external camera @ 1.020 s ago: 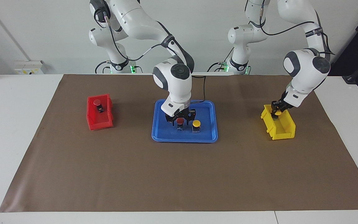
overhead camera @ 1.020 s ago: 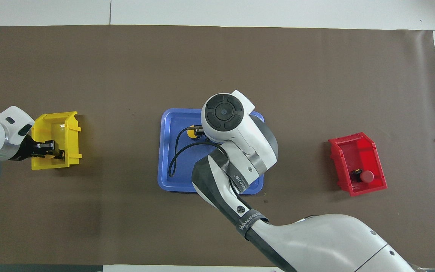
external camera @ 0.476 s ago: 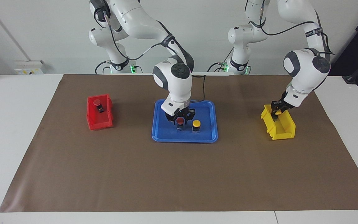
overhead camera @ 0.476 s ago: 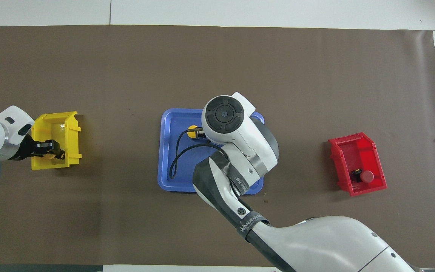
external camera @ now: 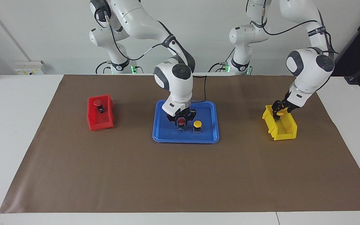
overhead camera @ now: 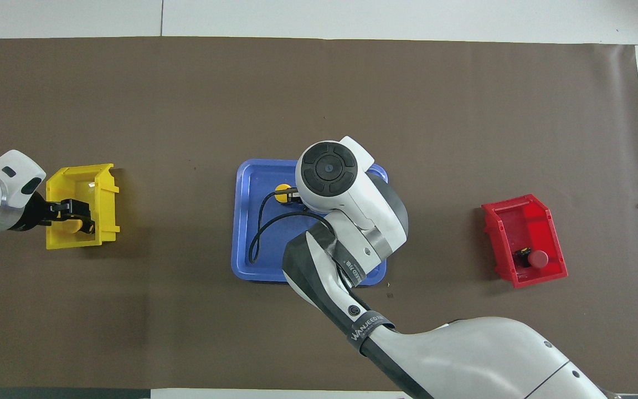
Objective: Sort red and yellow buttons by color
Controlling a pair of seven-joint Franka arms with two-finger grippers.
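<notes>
Brown mat: red bin [external camera: 100, 113] holds one red button [external camera: 97, 102].

From overhead my right arm hides the red button [external camera: 181, 120] on the tray [overhead camera: 244, 221], left arm cut off at nine o'clock.

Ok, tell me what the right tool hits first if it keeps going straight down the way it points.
Most likely the red button on the blue tray: the right tool points straight down right at its cap, fingers either side. Whether it already touches the cap is unclear.
</notes>
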